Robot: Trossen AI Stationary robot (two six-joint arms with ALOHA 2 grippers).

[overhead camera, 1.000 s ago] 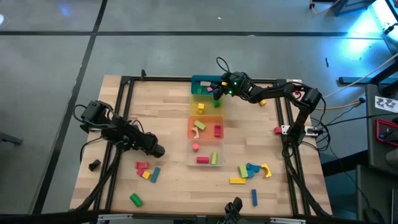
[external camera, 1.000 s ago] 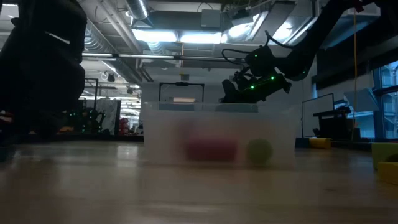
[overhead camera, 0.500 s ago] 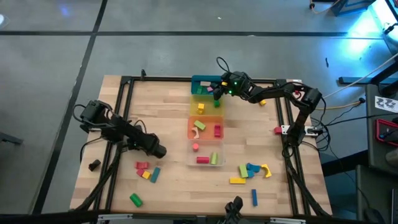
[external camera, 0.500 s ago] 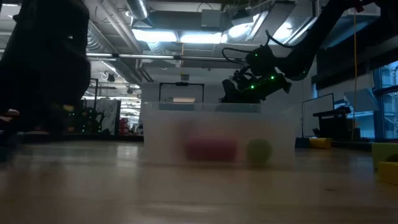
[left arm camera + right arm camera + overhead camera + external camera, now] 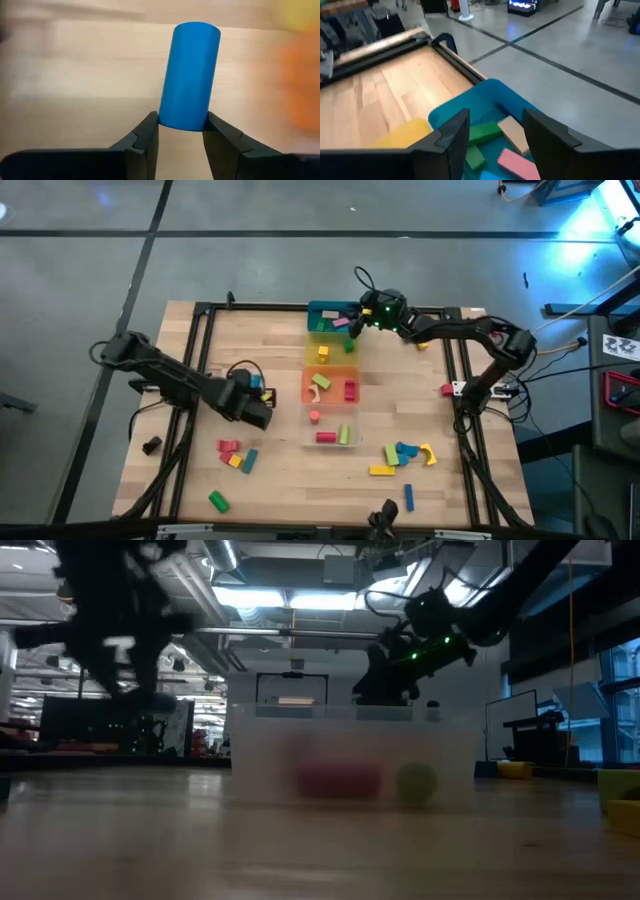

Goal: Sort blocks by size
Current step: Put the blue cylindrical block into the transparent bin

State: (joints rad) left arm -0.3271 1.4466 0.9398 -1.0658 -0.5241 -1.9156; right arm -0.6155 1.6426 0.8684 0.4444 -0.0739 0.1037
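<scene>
Your left tool [image 5: 181,131] clamps a blue cylinder [image 5: 190,75] mid-bench left of the orange bin [image 5: 331,385], lifted for sorting, while your right tool [image 5: 495,131] hangs spread and empty over the far-edge teal bin [image 5: 470,100] holding blocks [image 5: 485,133].

Two dark jointed arms, black looping cables, green lights on right tool [image 5: 358,319]

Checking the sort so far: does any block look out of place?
One does: a small pink block lies on the table just outside the clear bin, between it and the orange bin, as if dropped. The left gripper holds a blue cylinder; the right gripper is open over the teal bin.
</scene>
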